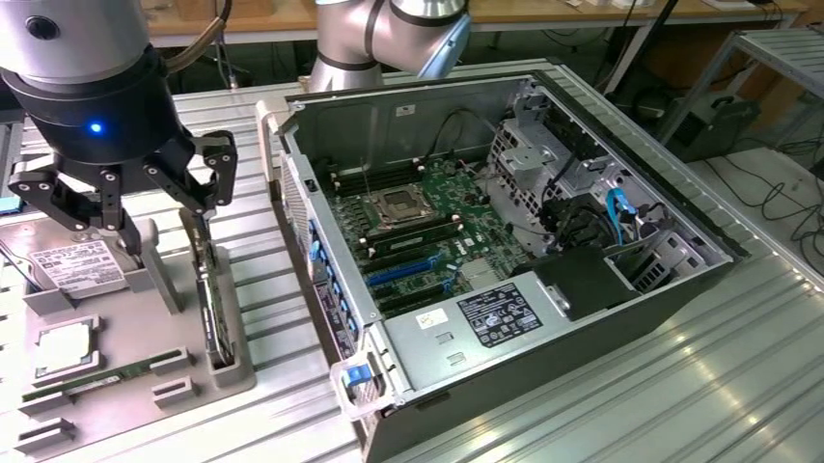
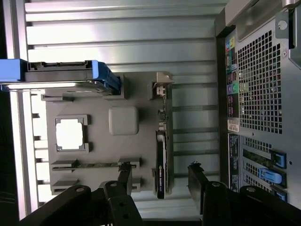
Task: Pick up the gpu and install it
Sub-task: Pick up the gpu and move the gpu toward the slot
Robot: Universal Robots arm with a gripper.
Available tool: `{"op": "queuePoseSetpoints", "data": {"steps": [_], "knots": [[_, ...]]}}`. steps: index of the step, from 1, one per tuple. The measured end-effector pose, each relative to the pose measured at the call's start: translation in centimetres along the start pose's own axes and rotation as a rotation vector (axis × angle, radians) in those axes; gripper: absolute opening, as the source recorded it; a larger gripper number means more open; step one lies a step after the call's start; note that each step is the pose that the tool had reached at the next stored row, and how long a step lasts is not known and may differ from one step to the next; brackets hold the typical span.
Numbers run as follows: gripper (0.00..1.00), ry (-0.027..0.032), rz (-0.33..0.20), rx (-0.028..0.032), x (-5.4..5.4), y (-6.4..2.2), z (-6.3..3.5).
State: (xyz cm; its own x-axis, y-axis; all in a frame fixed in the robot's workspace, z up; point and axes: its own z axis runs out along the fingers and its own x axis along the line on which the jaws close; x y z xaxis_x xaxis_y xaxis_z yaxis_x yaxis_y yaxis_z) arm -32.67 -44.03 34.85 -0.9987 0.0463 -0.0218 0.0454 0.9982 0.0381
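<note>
Exterior view: gripper [image 1: 157, 220] hangs at upper left of frame over a grey parts tray [image 1: 154, 318], fingers [image 1: 193, 198] spread wide, holding nothing. The gpu [image 1: 212, 299] stands on edge in a slot along the tray's near-right side, a thin dark card just below the fingers. Lower left of frame, on the tray: hard drive [image 1: 77, 265] with white label, square processor [image 1: 65, 347], green memory stick [image 1: 103, 378]. Centre frame: open computer case [image 1: 386, 125] lying on its side, motherboard [image 1: 425, 222] exposed, labelled power supply [image 1: 503, 313] toward lower centre.

Wrist view: looks straight down past both fingers [image 2: 124, 172]. The gpu [image 2: 161, 155] runs lengthwise in the gap between them, clear space on either side of it; gripper [image 2: 159, 167] centred over the card's end. Tray [image 2: 141, 94] seen in plan, with processor [image 2: 70, 133] and memory stick [image 2: 94, 165] in their recesses and the hard drive [image 2: 61, 77] edge-on with blue side pieces. This view also gives the case's rear panel [image 2: 258, 80], a perforated grille with blue slot latches [image 2: 273, 160], which the exterior view shows only at a steep angle.

Surface: desk [image 1: 644, 386] of ribbed, bright metal slats, glare across it. Room: arm base [image 1: 373, 39] at top centre, metal rack [image 1: 773, 58] and loose cables [image 1: 773, 193] at upper right
</note>
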Motion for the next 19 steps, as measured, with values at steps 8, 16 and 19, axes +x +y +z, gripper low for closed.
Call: {"op": "queuePoseSetpoints", "data": {"steps": [8, 16, 19], "knots": [[0.60, 0.0000, 0.000, 0.0000, 0.0, -0.02, 0.51], [0.60, 0.0001, 0.000, 0.0000, 0.0, -0.05, 1.20], [0.60, 0.0000, 0.000, 0.0000, 0.0, -0.10, 1.47]]}}
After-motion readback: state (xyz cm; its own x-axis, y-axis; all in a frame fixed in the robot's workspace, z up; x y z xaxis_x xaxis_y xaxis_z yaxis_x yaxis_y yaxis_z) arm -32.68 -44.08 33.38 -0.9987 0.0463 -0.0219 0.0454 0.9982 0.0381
